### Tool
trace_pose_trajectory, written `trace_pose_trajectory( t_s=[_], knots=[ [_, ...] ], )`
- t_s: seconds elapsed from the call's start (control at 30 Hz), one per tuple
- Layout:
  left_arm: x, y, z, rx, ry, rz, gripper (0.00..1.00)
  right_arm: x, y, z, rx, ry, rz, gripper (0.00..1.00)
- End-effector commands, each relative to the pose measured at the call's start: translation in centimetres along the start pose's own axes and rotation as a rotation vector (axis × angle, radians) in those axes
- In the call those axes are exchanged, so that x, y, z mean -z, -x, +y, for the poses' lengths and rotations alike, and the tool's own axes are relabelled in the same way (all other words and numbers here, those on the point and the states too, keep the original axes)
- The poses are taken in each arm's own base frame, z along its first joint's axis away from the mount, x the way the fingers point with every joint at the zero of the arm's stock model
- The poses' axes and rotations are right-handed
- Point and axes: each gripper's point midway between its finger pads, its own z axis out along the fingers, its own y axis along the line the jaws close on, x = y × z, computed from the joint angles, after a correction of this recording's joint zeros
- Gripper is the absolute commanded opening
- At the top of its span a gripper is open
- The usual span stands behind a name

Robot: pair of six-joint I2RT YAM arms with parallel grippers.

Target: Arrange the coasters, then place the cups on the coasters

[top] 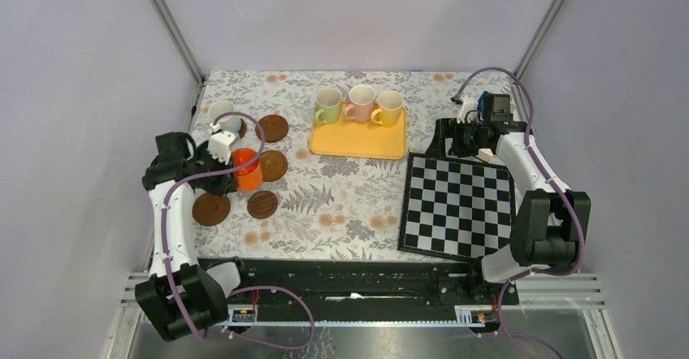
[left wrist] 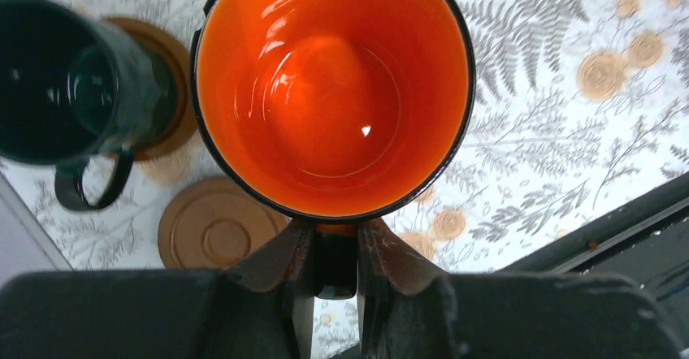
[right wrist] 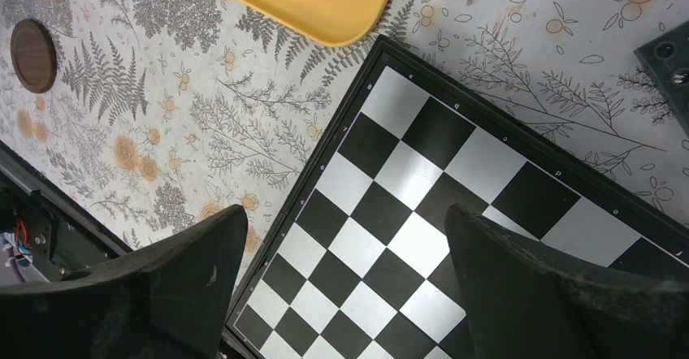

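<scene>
My left gripper is shut on the handle of the orange cup, which the top view shows as the orange cup at the left of the table, held by my left gripper. A dark green cup stands on a coaster beside it. A bare coaster lies below the orange cup. Three more coasters lie nearby. A pale cup stands at the back left. Light green, pink and yellow cups stand on the tray. My right gripper is open and holds nothing.
The yellow tray sits at the back centre. A black-and-white chequered board lies at the right, under my right gripper. The black rail runs along the near edge. Grey walls close in on both sides.
</scene>
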Motion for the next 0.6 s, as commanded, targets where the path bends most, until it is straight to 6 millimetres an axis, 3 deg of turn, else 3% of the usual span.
trace_pose_trajectory(
  t_s=[0.0, 0.4, 0.57],
  knots=[
    [1.7, -0.3, 0.7, -0.118, -0.009, -0.076, 0.00, 0.0, 0.8, 0.7, 0.025, 0.025, -0.004, 0.98],
    [3.9, -7.1, 4.6, -0.151, 0.085, -0.037, 0.00, -0.5, 0.2, 0.4, 0.024, 0.021, 0.021, 0.98],
    [4.4, -8.7, 6.2, -0.160, 0.119, -0.068, 0.00, -0.6, 0.0, 0.4, 0.019, 0.019, 0.032, 0.98]
  ],
)
